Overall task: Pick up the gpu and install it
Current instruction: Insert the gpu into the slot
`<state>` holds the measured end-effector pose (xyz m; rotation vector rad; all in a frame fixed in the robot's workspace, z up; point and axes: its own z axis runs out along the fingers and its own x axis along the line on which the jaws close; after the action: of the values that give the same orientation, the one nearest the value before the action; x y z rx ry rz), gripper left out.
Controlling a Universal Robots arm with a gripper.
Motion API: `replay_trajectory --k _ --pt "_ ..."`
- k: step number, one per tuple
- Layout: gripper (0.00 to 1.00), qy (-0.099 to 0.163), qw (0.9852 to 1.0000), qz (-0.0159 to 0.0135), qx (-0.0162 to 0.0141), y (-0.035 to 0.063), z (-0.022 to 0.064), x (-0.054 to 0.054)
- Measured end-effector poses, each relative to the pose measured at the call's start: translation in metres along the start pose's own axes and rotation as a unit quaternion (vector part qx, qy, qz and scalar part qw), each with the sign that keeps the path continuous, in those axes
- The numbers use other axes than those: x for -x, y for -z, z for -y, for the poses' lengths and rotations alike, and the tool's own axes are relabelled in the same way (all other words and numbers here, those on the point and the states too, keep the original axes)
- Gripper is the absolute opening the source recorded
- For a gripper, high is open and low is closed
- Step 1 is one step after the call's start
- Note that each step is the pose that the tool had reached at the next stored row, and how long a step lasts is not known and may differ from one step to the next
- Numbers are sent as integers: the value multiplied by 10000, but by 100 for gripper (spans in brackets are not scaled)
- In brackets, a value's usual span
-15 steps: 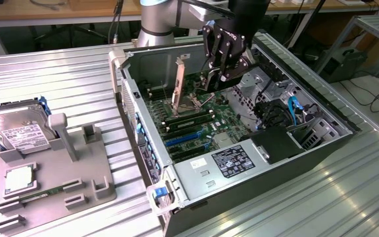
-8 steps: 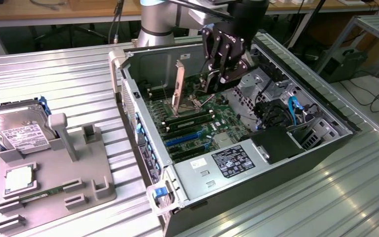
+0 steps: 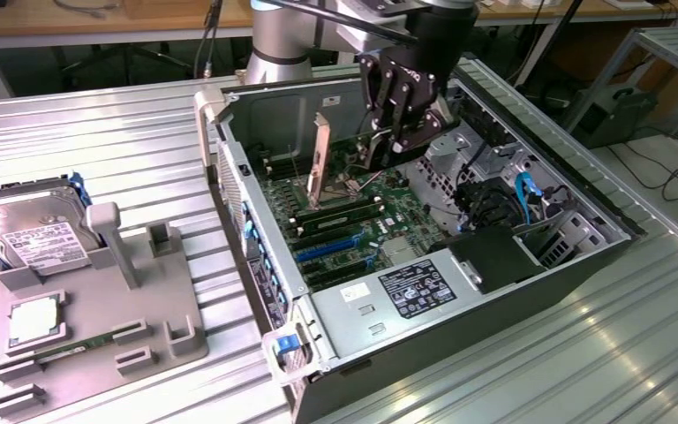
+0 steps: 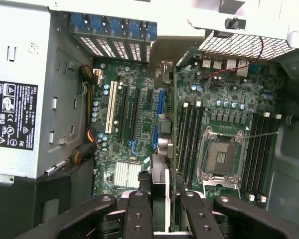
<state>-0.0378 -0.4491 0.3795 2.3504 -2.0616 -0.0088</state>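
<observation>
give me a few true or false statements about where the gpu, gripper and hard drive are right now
1. The black gripper is inside the open dark computer case. True.
2. The thin flat expansion card with a pale metal bracket, the gpu, lies on the grey holder tray. False: it stands on edge over the green motherboard, between the gripper's fingers.
3. The boxy silver hard drive with a white label sits outside the case, on the exterior view's left. True.
4. The processor socket holds a chip with a fan on it. False: the socket is bare.
</observation>
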Motion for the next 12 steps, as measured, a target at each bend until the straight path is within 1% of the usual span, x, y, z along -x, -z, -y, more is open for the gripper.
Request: replay_trajectory --k 9,12 --pt "27 42 10000 0 -1 -53 1 0" --pt "27 46 10000 0 0 -94 1 1"
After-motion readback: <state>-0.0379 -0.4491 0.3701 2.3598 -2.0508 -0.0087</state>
